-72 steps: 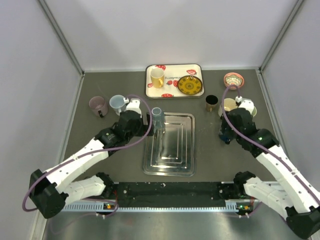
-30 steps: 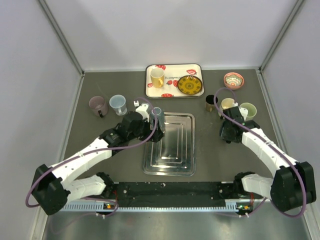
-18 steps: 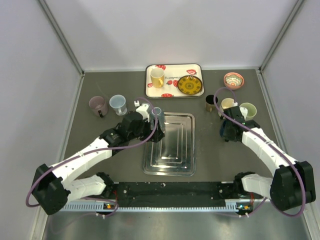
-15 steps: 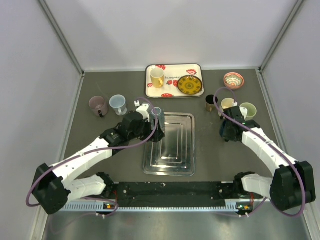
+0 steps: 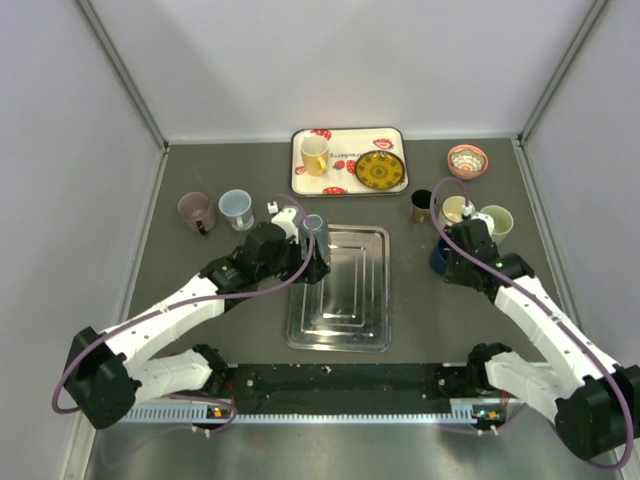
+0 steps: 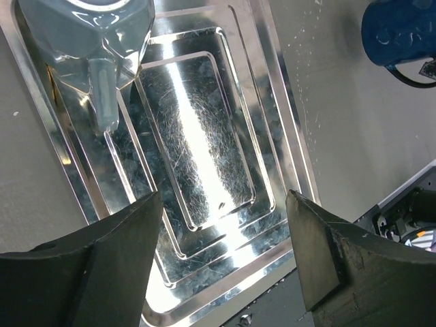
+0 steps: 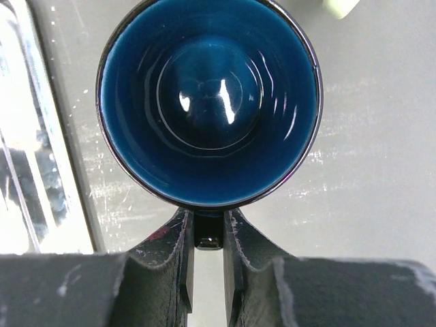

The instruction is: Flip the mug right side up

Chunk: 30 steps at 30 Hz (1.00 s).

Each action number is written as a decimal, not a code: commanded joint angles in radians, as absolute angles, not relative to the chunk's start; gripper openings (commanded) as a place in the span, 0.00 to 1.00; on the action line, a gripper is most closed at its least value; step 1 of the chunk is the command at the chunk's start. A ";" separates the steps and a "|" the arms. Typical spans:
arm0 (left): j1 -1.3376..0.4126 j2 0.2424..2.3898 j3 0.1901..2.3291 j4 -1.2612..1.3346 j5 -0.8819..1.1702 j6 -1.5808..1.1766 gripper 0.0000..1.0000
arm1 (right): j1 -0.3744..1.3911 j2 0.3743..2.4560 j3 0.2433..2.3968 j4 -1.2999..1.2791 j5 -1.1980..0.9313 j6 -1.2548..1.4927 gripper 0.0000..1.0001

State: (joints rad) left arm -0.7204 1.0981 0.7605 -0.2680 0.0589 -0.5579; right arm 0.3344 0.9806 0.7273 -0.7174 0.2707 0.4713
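**Blue mug [image 7: 208, 102] mouth-up just right of the metal tray [image 5: 345, 290], pinched by its handle**

The right gripper [image 7: 208, 223] is clenched on the mug's handle and the glossy inside faces up. I cannot tell whether its base sits flat on the table. The left gripper [image 6: 223, 197] hangs over the tray, spread wide and holding nothing, with a grey-blue mug [image 6: 88, 41] at the tray's far-left corner. My worry is that letting go with the mug tipped or off the table could topple it against the tray's rim. Backing away half-opened could drag it over by the handle.
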 commanded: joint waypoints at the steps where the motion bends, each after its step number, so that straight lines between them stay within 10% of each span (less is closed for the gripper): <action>1: -0.719 1.049 0.752 -0.204 0.034 -0.580 0.78 | 0.368 0.922 0.738 -0.695 0.279 0.449 0.00; 13: -0.724 0.962 0.719 -0.146 -0.040 -0.638 0.88 | 0.457 0.661 0.779 -0.500 -0.062 0.561 0.00; 30: -0.726 0.928 0.391 0.932 0.426 -1.035 0.98 | 0.456 0.722 0.629 0.411 -0.560 1.061 0.00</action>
State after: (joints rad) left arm -0.7216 0.8463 0.4374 0.5369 0.2703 -0.8906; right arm 0.4496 0.6960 0.6388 0.0257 -0.4389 0.9016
